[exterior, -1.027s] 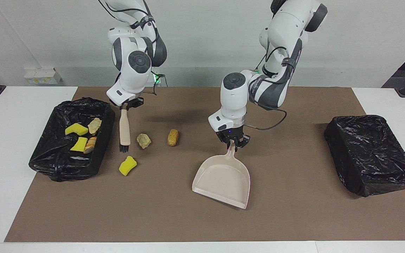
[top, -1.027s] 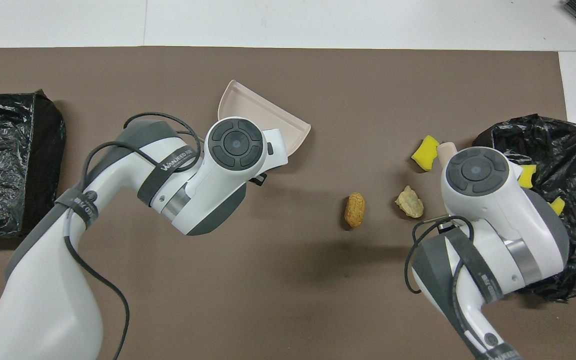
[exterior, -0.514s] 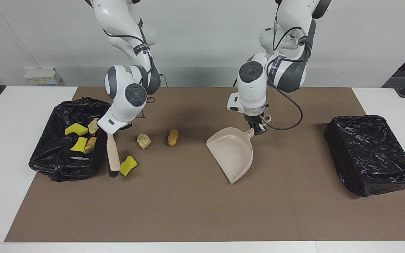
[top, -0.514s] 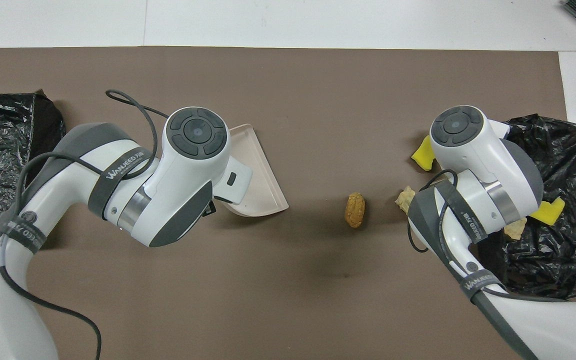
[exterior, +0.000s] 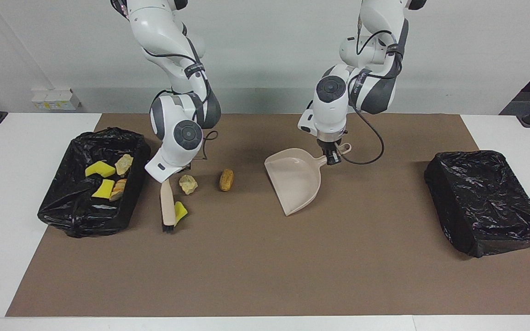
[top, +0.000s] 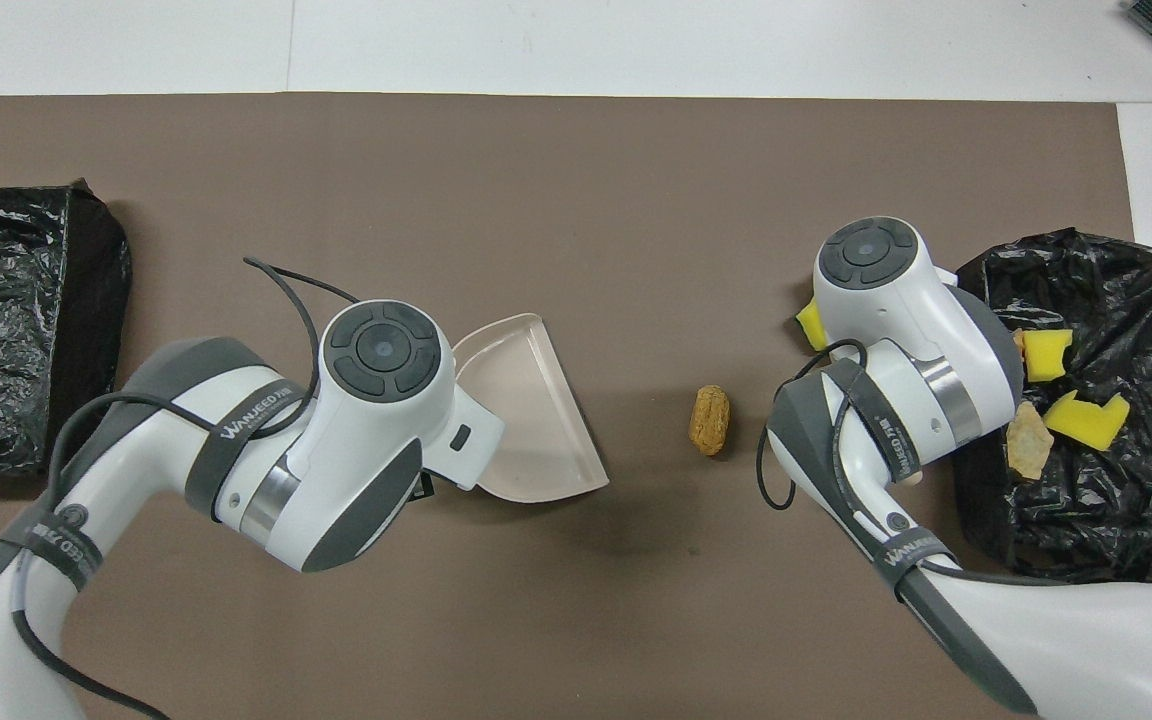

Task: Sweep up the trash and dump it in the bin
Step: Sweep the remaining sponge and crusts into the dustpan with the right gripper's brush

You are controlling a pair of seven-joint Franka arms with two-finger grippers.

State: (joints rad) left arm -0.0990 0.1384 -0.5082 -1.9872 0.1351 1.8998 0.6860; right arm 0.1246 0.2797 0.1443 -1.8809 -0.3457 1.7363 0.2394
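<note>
Since a second ago, the right gripper (exterior: 169, 180) carries the brush (exterior: 168, 210) from beside the bin to against the yellow sponge piece (exterior: 181, 211), nudged toward the dustpan (exterior: 292, 181), which the left gripper (exterior: 332, 157) swings nearer the robots and turns toward the trash.

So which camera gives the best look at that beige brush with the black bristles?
The facing view: the beige black-bristled brush shows handle to bristles, hanging from the right hand against the yellow sponge piece. In the overhead view, the right arm hides it.
</note>
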